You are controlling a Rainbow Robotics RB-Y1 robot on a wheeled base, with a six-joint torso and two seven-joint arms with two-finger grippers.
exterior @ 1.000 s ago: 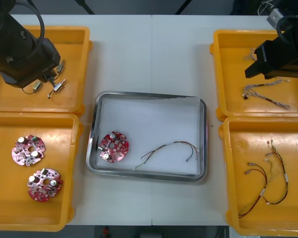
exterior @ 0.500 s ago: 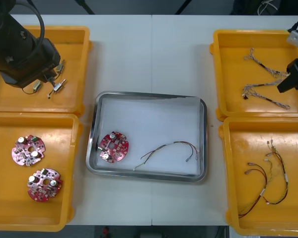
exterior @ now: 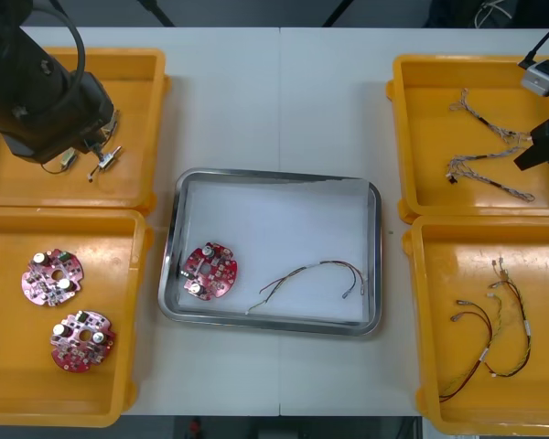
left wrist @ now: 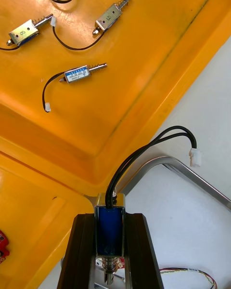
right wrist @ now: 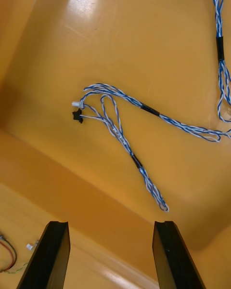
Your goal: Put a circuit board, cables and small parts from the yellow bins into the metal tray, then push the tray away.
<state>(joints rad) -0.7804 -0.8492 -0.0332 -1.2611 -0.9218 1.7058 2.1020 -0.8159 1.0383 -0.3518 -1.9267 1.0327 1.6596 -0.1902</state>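
We are filling the tray [exterior: 274, 174]: board [exterior: 209, 271] and cable [exterior: 316, 273] are lying inside; left of it, left gripper [left wrist: 109, 220] is clamping a part [left wrist: 109, 233]; right of it, right gripper [right wrist: 110, 227] is hovering, spread, empty.

Front steep overhead; wrists close above bins [exterior: 430, 165]; left seemingly shares tray [exterior: 274, 175].

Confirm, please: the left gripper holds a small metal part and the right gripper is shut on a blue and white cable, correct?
Not quite: the right wrist view shows the right gripper open, above a blue and white cable lying in the yellow bin. The left gripper does hold a small metal part.
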